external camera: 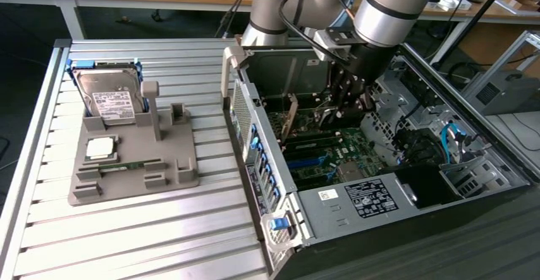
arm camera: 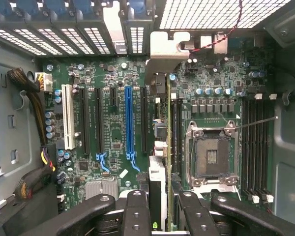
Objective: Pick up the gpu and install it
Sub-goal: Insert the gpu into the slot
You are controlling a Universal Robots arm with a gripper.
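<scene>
The gripper (external camera: 342,112) is squeezed shut on the gpu (external camera: 291,119), holding the card on its edge inside the open computer case (external camera: 422,191). The card hangs just above the green board (arm camera: 113,147) with the long slots. To do this well, I think the card's bottom edge must line up straight over one slot, its metal end by the back wall, then go down gently without tipping.

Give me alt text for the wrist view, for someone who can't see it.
Looking down into an open computer case, the pincer grips the gpu edge-on above the green motherboard, with its silver bracket at the case's rear wall. A blue expansion slot and an empty processor socket flank the card.
</scene>
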